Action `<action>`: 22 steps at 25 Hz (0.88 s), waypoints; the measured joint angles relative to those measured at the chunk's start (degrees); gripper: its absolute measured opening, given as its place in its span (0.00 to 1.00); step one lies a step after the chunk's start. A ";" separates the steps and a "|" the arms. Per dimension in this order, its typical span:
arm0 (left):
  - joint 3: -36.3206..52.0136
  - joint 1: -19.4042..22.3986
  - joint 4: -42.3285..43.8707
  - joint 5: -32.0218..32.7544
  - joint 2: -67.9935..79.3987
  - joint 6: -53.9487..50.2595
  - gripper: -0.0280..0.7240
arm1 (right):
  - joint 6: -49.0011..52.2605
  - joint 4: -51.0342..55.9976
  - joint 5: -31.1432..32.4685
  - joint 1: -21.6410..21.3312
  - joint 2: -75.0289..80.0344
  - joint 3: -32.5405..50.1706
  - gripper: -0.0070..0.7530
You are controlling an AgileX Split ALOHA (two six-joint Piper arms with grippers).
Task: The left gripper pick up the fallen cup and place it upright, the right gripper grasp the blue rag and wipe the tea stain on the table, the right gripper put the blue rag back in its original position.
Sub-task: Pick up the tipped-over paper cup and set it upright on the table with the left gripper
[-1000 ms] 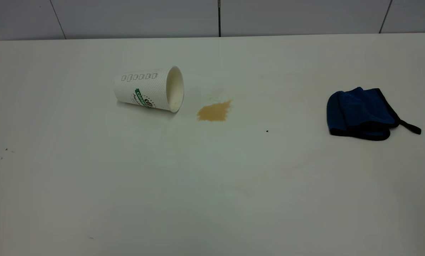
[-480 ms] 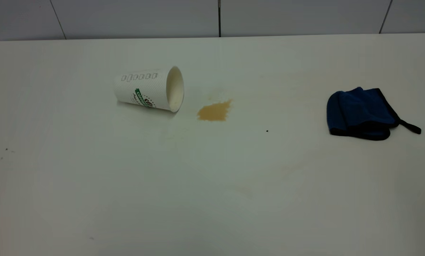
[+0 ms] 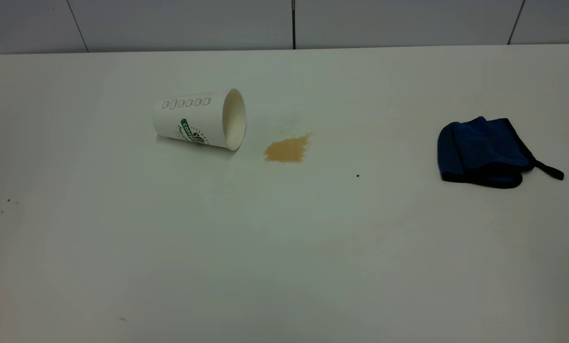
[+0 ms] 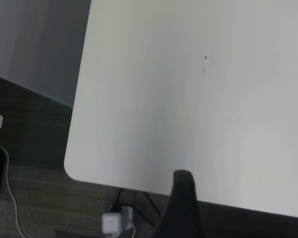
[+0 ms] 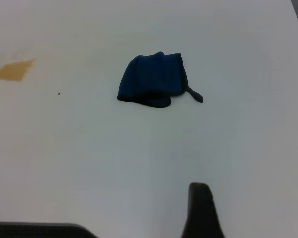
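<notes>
sideways, cup on table, mouth facing tea stain, inside empty.

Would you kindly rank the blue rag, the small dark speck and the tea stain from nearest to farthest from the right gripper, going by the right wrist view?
1. Blue rag, straight ahead of the right gripper.
2. Dark speck, beyond the rag, toward the stain.
3. Tea stain, farthest, near the picture's edge.

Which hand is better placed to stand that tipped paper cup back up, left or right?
Probably the left. The paper cup lies on its side on the table's left half, while the right hand faces the blue rag on the far right.
</notes>
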 joint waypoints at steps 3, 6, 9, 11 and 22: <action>-4.62 -1.94 0.73 -2.69 9.95 -0.19 0.99 | 0.00 0.00 0.00 0.00 0.00 0.00 0.75; -9.96 -5.61 3.12 -4.20 19.77 -1.17 0.99 | 0.00 0.00 0.00 0.00 0.00 0.00 0.75; -16.51 -11.39 7.56 -4.34 29.67 -3.49 0.99 | 0.00 0.00 0.00 0.00 0.00 0.00 0.75; -21.29 -15.37 11.43 -3.18 36.89 -5.80 0.98 | 0.00 0.00 0.00 0.00 0.00 0.00 0.75; -47.43 -30.87 19.37 4.48 69.02 -8.92 0.96 | 0.00 0.00 0.00 0.00 0.00 0.00 0.75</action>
